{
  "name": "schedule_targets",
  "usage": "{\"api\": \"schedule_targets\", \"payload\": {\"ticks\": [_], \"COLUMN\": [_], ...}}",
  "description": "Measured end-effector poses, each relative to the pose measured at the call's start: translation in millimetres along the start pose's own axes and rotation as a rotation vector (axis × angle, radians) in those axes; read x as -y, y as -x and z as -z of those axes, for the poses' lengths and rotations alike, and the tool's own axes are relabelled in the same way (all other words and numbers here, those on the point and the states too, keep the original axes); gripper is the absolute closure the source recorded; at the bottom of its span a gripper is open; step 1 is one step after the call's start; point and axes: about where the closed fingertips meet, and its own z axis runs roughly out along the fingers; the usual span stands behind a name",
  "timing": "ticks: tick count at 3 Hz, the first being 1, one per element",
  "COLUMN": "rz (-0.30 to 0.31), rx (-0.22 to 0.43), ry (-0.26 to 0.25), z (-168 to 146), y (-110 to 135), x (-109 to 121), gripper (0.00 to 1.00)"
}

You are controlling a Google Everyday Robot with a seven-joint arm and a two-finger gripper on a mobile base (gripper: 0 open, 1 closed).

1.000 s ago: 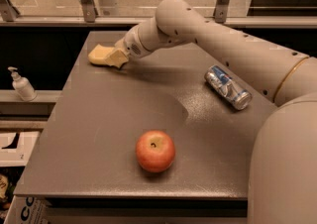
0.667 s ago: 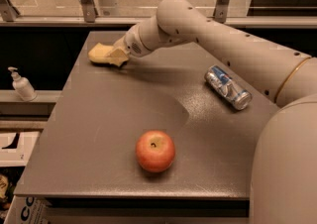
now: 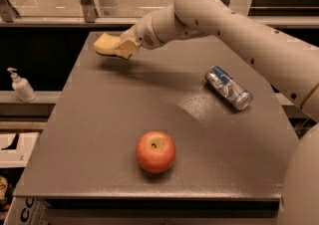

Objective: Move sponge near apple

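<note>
Since the earlier frames, the sponge [image 3: 104, 44] has been raised a little off the far-left corner of the worktop [image 3: 99, 119], and a soft shadow is now cast beneath it. It is held clear of the surface by the gripper [image 3: 121, 49], whose pale fingers are clamped on its right end, so the block's free end juts to the left.

The apple [image 3: 156, 151] is seen well apart, toward the near edge. For the carry to be done well, the foam should be kept level and brought low across the matte grey top, then set down just beside the fruit without it being nudged, since a round, smooth-skinned apple is easily rolled. The sponge looks soft and compressible, so a firm pinch is needed. A glossy soda can [image 3: 229, 87] is lying on its side to the right, off the likely path.
</note>
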Motion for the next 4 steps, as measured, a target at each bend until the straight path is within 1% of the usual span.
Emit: {"api": "schedule_targets", "payload": {"ticks": [1, 2, 4], "rz": [0.037, 0.06, 0.077], "rx": [0.014, 0.023, 0.044], "ry": [0.008, 0.018, 0.037], "z": [32.0, 70.0, 138.4], "y": [7.2, 1.8, -26.9], "x": [-12.8, -30.3, -70.6], "gripper": [1.0, 1.0, 1.0]}}
